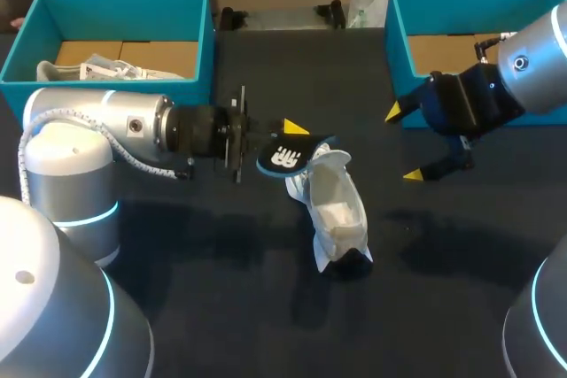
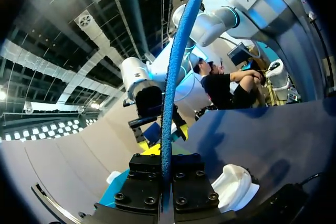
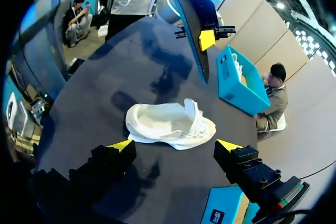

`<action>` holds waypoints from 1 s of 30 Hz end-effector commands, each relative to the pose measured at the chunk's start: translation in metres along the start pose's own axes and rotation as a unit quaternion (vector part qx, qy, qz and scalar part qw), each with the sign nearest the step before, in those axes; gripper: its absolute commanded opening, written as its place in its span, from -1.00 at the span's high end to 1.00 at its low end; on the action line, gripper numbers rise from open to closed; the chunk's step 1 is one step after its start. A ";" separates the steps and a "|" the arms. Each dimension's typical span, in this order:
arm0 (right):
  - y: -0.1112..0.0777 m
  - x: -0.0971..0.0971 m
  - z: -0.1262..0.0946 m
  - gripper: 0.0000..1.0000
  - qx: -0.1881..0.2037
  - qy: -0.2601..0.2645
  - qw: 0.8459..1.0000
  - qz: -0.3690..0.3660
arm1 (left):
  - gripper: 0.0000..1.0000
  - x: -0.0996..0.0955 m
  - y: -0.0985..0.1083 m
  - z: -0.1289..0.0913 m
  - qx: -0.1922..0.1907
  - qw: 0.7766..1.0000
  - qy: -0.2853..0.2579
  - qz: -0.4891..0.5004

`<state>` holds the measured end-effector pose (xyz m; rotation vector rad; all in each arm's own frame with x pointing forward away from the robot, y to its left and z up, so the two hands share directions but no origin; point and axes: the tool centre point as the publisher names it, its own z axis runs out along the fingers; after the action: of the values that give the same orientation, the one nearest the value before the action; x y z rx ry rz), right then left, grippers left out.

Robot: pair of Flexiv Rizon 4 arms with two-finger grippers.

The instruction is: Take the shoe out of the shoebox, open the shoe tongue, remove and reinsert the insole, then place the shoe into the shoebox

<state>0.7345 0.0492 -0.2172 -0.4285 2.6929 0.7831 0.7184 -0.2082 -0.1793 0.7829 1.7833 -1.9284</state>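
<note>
Shoe (image 1: 338, 212) stands upright on tabletop (image 1: 443, 263); left fingers (image 1: 295, 127) clamp blue insole (image 1: 283, 157); right fingers (image 1: 413, 175) spread wide, holding nothing.

I counted two boxes (image 1: 199, 42) (image 1: 399, 42) at 10 and 2 o'clock, two shoes (image 1: 337, 210), one insole (image 1: 285, 157), plus two grippers (image 1: 283, 141) (image 1: 403, 143).

The left arm (image 1: 115, 130) lies level, coming in from the table's left edge with its wrist horizontal. The left gripper (image 1: 288, 142) is near the table's middle, both fingers pressed flat against the blue insole (image 1: 283, 158) from two sides. The right arm (image 1: 532, 59) enters from the far right corner. The right gripper (image 1: 403, 143) hangs above the table, fingers spread wide, pointing towards the middle.
</note>
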 end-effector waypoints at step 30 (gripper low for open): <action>-0.024 0.020 0.042 -1.00 -0.005 -0.002 1.000 0.015 | 1.00 0.061 -0.014 0.031 0.011 0.998 -0.064 -0.017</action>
<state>0.7320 0.0455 -0.2655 -0.3905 2.7015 0.8082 0.6593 -0.2220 -0.1978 0.6515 1.7369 -1.9738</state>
